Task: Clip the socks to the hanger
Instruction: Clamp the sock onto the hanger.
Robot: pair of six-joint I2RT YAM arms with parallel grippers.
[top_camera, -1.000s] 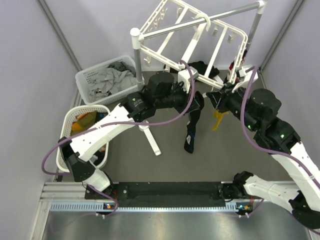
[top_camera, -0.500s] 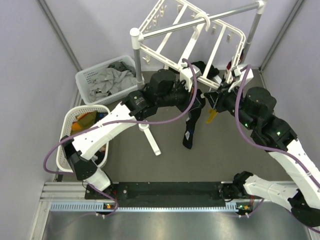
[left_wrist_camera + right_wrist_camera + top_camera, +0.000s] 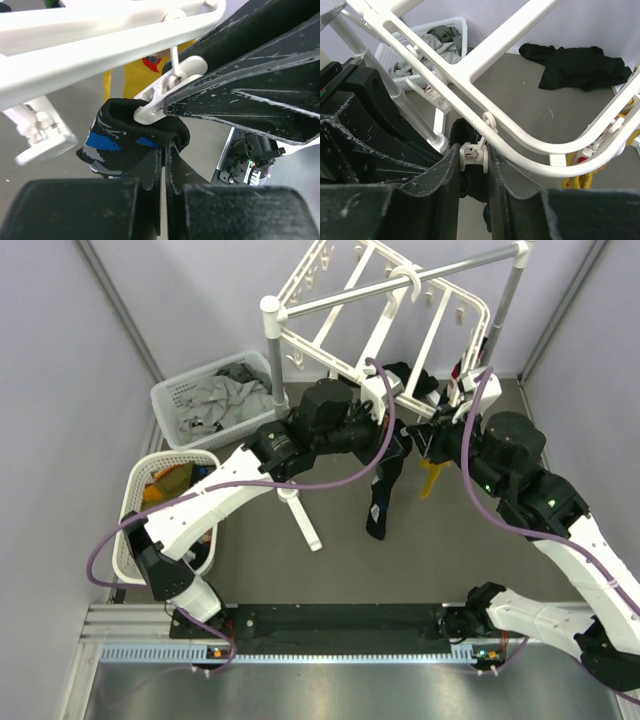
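A black-navy sock [image 3: 381,498] with blue and white marks hangs below the white hanger [image 3: 372,322]. My left gripper [image 3: 397,446] is shut on its cuff [image 3: 131,136], holding it up against a small white clip [image 3: 167,94]. My right gripper [image 3: 437,438] is shut on that clip [image 3: 473,154], one finger [image 3: 442,175] on each side, with the sock [image 3: 476,184] just under it. My right gripper's black fingers [image 3: 250,75] fill the upper right of the left wrist view. A yellow-orange sock [image 3: 430,478] hangs from the hanger beside them.
The grey pole rack [image 3: 400,285] carries the hanger; its white foot [image 3: 303,520] is on the floor. A basket of pale grey cloths [image 3: 212,392] stands at back left, and a second basket [image 3: 160,502] holds more socks. A black garment [image 3: 580,66] lies on the floor behind.
My right gripper has stayed on the clip. The hanger and the hanging black sock have shifted slightly left. The left gripper keeps its hold.
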